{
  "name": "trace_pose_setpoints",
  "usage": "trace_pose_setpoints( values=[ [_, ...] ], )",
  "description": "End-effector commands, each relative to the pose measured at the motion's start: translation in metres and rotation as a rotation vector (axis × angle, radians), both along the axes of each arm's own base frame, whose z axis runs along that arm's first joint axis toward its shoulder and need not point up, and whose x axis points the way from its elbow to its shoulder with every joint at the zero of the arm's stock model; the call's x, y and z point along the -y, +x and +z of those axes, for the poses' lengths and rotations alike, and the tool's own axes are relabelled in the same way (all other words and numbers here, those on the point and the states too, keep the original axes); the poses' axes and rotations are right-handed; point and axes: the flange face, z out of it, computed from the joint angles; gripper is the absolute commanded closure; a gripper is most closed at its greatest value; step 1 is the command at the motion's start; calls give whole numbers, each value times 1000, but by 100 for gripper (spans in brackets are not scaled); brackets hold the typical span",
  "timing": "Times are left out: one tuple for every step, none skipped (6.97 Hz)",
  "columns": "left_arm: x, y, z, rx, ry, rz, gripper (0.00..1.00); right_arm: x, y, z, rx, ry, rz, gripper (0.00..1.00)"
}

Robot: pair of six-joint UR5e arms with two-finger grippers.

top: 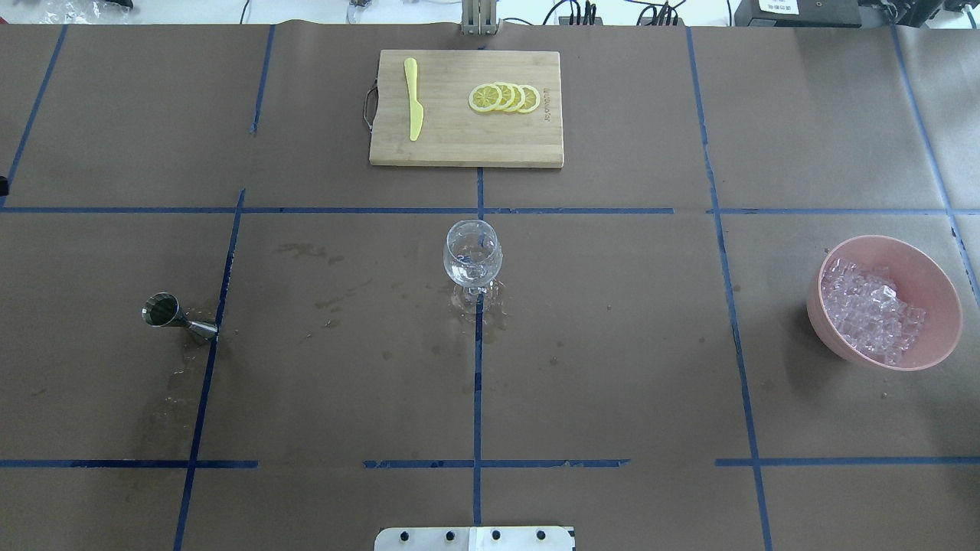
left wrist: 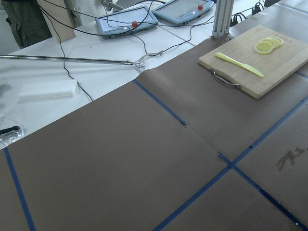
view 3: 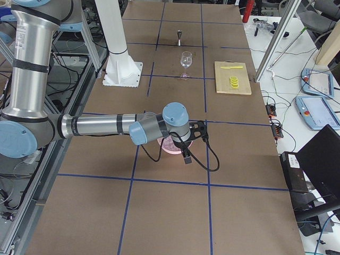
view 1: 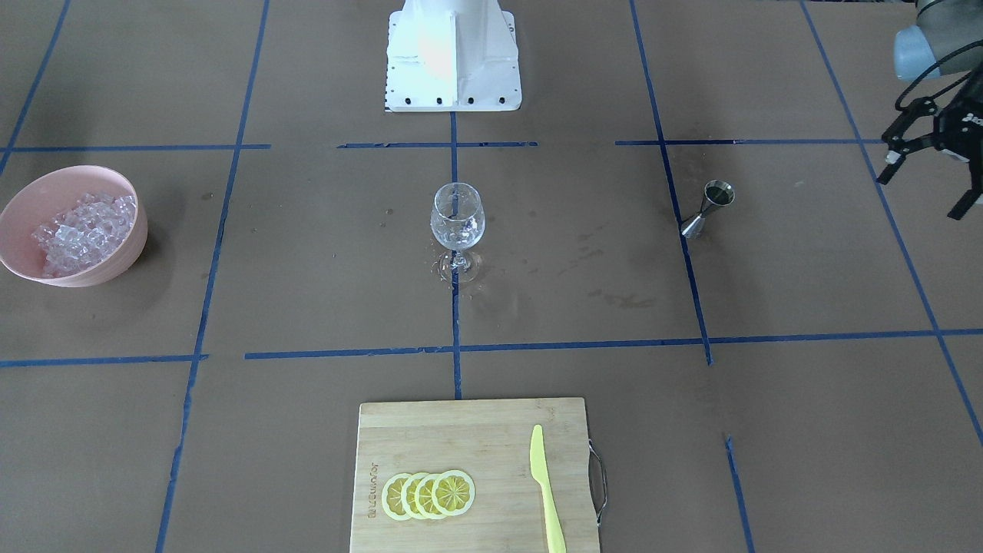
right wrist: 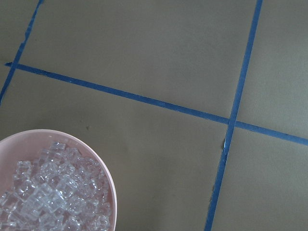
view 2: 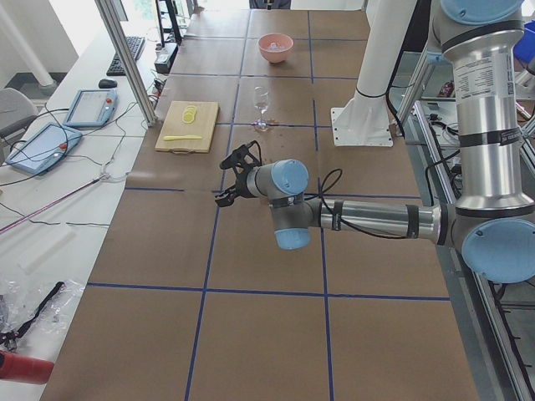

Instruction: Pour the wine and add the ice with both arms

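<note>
Four lemon slices [view 1: 428,495], one glass [view 1: 458,223], jigger [view 1: 708,208], bowl [view 1: 127,257], board [view 1: 461,434], knife [view 1: 545,488].

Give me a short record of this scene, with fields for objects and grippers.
glass: wine glass upright at centre of table
jigger: metal jigger standing on robot's left side
ice: ice in pink bowl, robot's right side
board: cutting board holding lemon slices and yellow knife
left gripper: open, empty
right gripper: near the bowl; open
</note>
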Motion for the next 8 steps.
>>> trace_pose_setpoints(
  values=[
    [-37, 74, -17, -122, -38, -70, 0, 0, 0, -1, 4, 1, 0, 0],
    [-50, 98, -8, -105, -40, -131, 0, -2, 0, 1, 3, -3, 1, 0],
    [-63, 115, -3, -105, -35, -180, 0, -2, 0, 1, 4, -5, 1, 0],
    [-78, 136, 1, -89, -24, -230, 0, -2, 0, 1, 2, -5, 1, 0],
    [-97, 164, 1, -80, -4, -291, 0, -2, 0, 0, 4, -4, 1, 0],
    [-120, 188, -1, -98, -4, -327, 0, -2, 0, 1, 4, -7, 1, 0],
    [-143, 209, 0, -110, -8, -349, 0, -3, 0, 2, 2, -7, 1, 0],
    [-158, 223, 3, -110, -2, -373, 0, -3, 0, 3, 2, -8, 1, 0]
  ],
)
